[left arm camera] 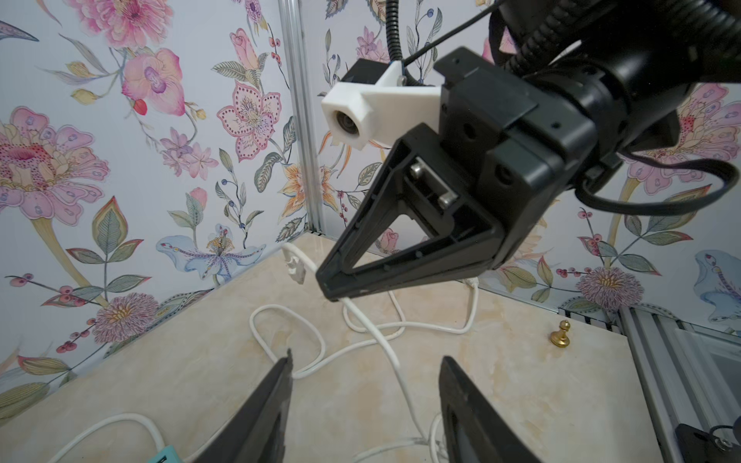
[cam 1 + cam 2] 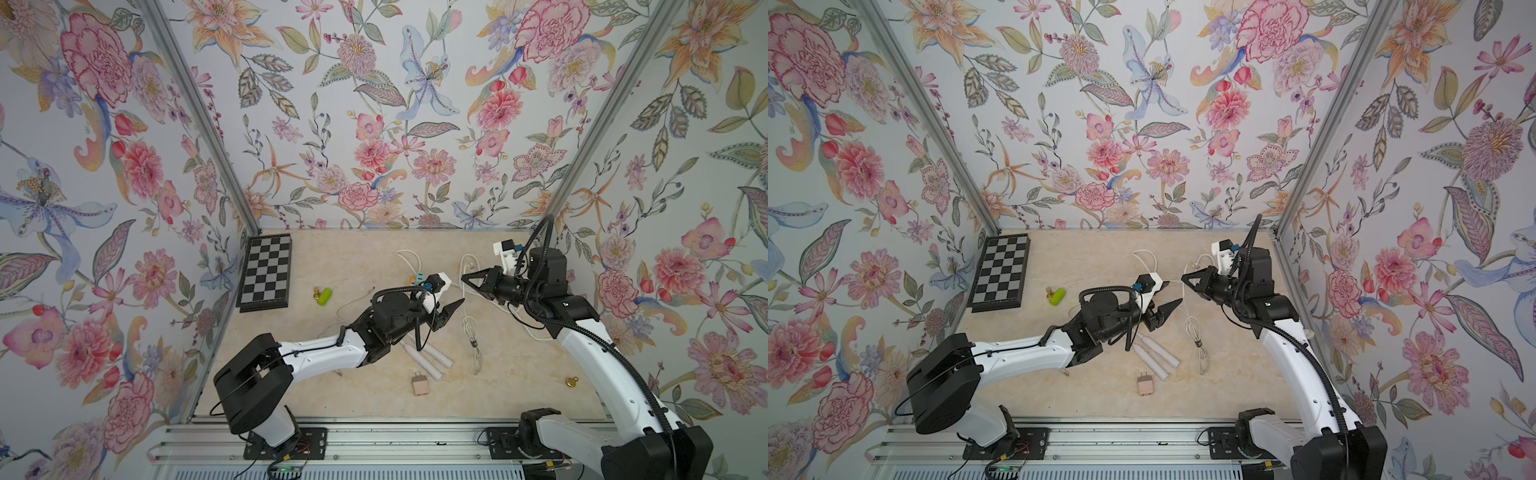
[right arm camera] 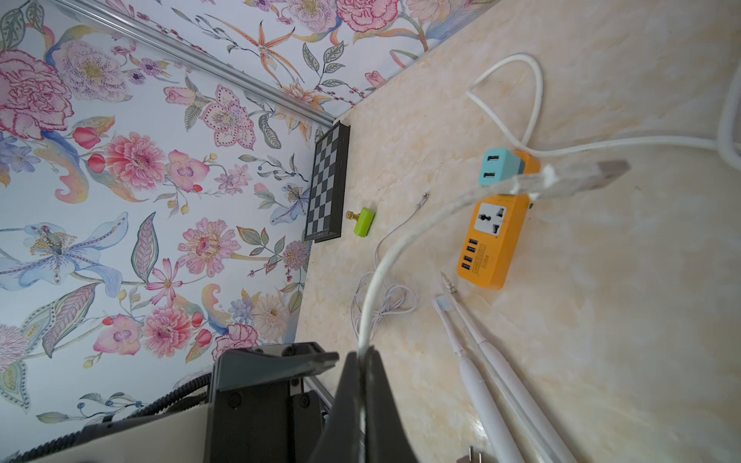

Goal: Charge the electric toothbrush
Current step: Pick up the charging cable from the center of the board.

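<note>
Two toothbrushes (image 3: 509, 373), two pawns (image 2: 572, 381), one chessboard (image 2: 266, 272), one power strip (image 3: 493, 240).

Both top views look down from high above the arms' bases, covering the table (image 2: 374, 257). The left wrist view faces the right hand (image 1: 333, 285) closely. The right wrist view looks across toward the chessboard (image 3: 326, 184). Both show the white cable (image 1: 358, 316).

Cable loops (image 2: 470, 328) and toothbrushes (image 2: 436, 357) mid-table; bare tabletop (image 2: 353, 395) along the front edge.

2 white toothbrushes (image 3: 479, 391) lie flat beside an orange power strip (image 3: 493, 244).
</note>
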Robot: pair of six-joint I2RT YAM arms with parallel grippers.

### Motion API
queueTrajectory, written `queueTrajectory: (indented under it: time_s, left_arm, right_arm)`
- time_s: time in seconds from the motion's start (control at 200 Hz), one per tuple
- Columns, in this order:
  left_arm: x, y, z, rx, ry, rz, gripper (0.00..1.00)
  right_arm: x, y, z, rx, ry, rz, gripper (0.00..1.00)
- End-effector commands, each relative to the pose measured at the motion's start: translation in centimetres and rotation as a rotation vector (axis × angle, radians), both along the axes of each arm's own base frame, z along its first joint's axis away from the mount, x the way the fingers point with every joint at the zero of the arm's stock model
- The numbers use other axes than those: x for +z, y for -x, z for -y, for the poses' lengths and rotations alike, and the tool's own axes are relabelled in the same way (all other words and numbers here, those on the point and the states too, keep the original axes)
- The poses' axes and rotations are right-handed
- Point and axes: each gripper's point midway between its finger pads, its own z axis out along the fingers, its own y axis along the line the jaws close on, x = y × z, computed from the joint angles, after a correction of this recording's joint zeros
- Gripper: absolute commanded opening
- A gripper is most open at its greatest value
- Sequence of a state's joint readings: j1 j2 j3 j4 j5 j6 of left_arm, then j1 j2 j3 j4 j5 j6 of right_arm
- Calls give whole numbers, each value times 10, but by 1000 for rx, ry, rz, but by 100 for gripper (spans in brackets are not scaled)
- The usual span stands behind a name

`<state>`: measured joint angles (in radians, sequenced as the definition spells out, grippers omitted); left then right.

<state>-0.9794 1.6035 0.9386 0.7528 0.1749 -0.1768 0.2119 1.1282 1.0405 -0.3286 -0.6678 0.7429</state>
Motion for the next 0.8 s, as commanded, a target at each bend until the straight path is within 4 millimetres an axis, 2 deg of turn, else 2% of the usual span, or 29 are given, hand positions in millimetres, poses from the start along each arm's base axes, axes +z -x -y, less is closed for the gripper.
queueTrajectory:
  time_s: [0.0, 0.115, 0.28, 0.39, 0.46, 0.525, 0.796]
  left_arm:
    - [23, 7, 12, -38, 77, 24, 59]
    - [12, -10, 14, 46, 39, -9, 52]
    - [7, -24, 11, 121, 22, -31, 43]
    - [3, -24, 14, 112, 8, -43, 37]
    - [0, -26, 18, 110, -13, -54, 29]
    - [-3, -30, 21, 119, -36, -64, 25]
    - [12, -38, 19, 164, -36, -85, 2]
  right_arm:
    - [28, -9, 2, -81, -25, 58, 0]
    - [33, -10, -6, -67, -57, 65, 0]
    - [34, -12, -8, -78, -45, 77, 0]
    - [34, -13, -6, -96, -46, 83, 0]
    - [36, -13, -7, -93, -50, 89, 0]
    - [39, -13, -8, -96, -50, 102, 0]
    - [50, -9, -5, -93, -48, 154, 0]
